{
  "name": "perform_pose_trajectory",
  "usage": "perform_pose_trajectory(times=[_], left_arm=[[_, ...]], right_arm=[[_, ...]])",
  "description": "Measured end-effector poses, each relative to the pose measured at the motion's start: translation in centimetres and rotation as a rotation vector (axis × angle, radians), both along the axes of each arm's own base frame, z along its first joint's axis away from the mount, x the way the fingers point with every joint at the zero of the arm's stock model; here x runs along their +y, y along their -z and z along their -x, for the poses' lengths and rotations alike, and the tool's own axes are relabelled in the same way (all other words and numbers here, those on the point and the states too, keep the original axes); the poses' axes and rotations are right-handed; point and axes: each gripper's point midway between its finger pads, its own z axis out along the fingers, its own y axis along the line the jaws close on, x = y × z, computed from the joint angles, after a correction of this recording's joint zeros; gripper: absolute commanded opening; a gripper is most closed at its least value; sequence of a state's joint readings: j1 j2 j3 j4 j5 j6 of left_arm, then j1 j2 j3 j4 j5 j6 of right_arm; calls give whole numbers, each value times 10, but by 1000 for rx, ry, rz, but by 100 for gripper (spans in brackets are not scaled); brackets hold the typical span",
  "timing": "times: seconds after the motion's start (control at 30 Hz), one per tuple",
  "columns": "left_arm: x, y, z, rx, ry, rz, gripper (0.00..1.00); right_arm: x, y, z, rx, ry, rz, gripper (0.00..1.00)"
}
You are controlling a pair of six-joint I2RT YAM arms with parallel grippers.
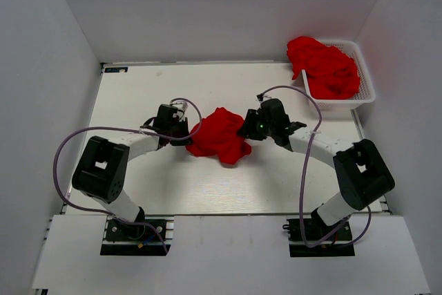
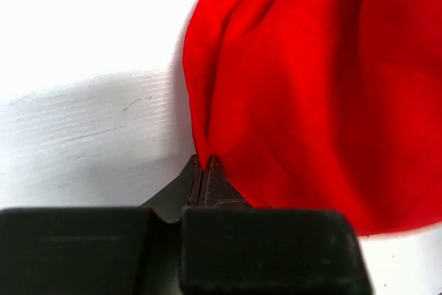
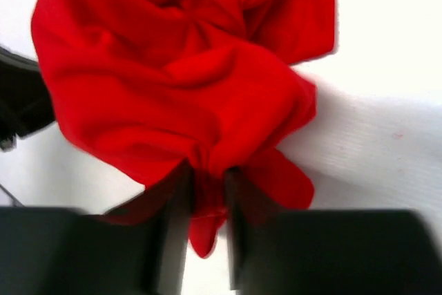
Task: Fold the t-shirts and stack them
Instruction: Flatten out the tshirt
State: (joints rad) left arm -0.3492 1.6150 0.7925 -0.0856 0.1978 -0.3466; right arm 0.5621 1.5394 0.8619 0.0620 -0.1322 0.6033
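Left gripper (image 2: 204, 165) pinched fully closed; right gripper (image 3: 207, 177) clamped, slightly parted.

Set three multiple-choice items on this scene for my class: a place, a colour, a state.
1. Where on the table is the basket? A near left B centre C far right
2. What colour is the shirt between the arms? A red B blue C white
3. The left fingers are: A open above the shirt B shut on the shirt C in the basket
Key: C, it sits at the top view's upper right; A, every view shows red; B, the left wrist view shows them pinching cloth.
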Motion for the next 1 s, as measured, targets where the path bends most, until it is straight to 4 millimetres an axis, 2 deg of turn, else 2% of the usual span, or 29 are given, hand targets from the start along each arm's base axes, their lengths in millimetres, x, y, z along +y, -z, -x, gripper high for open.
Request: perform_pose_trajectory(times=[0.07, 0.2, 0.3, 0.37, 0.43, 0.5, 0.6, 0.73, 0.83, 0.9, 1.0], left_arm=[[0, -5, -1, -14, -4, 5, 0], [3, -19, -5, -50, -19, 0, 0], [4, -48, -18, -116, -41, -8, 0], [5, -84, -35, -203, -62, -6, 0], [7, -129, -51, -314, -86, -1, 0], [10, -185, -64, -449, -114, 15, 0], [14, -272, -64, -646, -126, 58, 0], [12, -382, -32, -905, -59, 145, 0], [15, -448, 3, -1072, -5, 196, 0], [19, -476, 27, -1156, 23, 215, 0], [24, -501, 58, -1242, 68, 233, 0]], right_arm=[[2, 4, -2, 6, 0, 0, 0], [4, 2, -7, -12, -20, 9, 0], [4, -22, -23, -101, -19, 34, 0], [-2, -55, -39, -216, 15, 60, 0], [-14, -97, -48, -344, 62, 76, 0], [-31, -148, -51, -485, 117, 80, 0], [-52, -225, -44, -683, 178, 61, 0], [-70, -313, -22, -906, 189, 23, 0], [-78, -363, 2, -1038, 163, -8, 0], [-82, -391, 19, -1113, 136, -31, 0], [-86, -428, 48, -1220, 77, -63, 0]])
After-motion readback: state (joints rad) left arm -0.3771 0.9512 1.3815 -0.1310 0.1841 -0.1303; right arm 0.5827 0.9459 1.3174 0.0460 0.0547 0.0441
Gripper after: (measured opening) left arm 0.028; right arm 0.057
